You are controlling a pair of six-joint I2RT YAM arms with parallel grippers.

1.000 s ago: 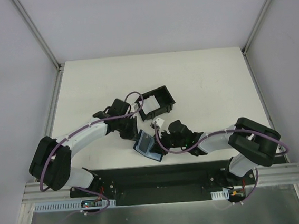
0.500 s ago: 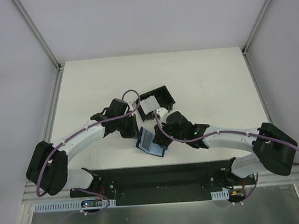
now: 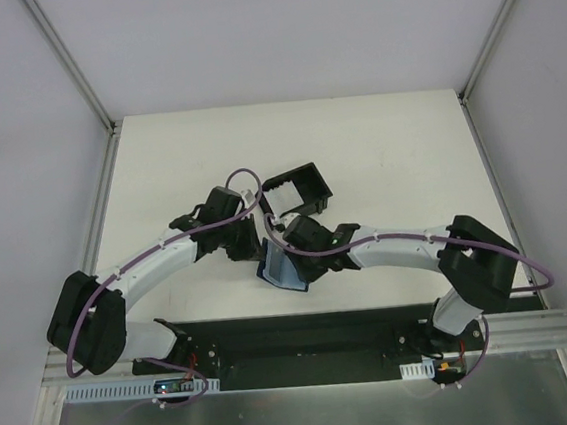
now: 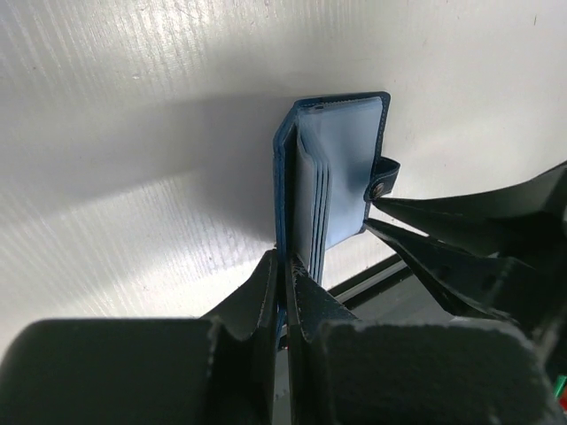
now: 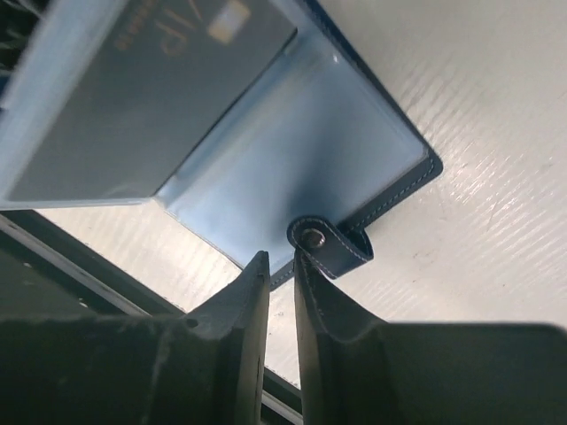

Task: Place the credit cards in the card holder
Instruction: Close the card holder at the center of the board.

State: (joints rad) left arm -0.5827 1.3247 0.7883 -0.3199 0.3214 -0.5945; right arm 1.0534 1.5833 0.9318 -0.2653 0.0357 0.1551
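Since a second ago the right arm [image 3: 407, 246] has stretched in from 4 o'clock, and its wrist now sits over the holder [image 3: 287, 272]; the left arm [image 3: 157, 255] and the holder have hardly shifted. On the table [image 3: 389, 162] the holder lies open near centre, just toward 6 o'clock of the tray [image 3: 290, 180].

The left gripper [image 4: 283, 266] has its jaws pressed together on one cover of the holder, keeping the pockets fanned. The right gripper [image 5: 280, 266] shows a narrow gap between its jaws, at the holder's edge beside the tab [image 5: 341, 248]. I cannot tell whether they bite on that edge.

One greyish card [image 5: 151, 88] already sits behind a clear pocket at 10 o'clock in the right wrist view, so the task looks partly done at least. Loose whitish cards show in the tray. The wrists hide part of the tray and holder from above, so how many cards are left cannot be judged.
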